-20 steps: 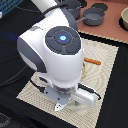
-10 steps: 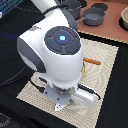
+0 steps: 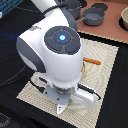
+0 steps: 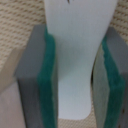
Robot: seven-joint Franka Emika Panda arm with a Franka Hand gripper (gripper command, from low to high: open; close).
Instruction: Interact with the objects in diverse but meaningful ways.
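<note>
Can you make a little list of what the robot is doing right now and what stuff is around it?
robot arm: white arm, bent low over the mat, hiding what is under it
gripper: green-padded fingers on either side of a flat white piece; they squeeze it
surface: woven beige mat on a black table
next to arm: orange stick-like thing poking out at the exterior view's right
far side: two grey pots
</note>
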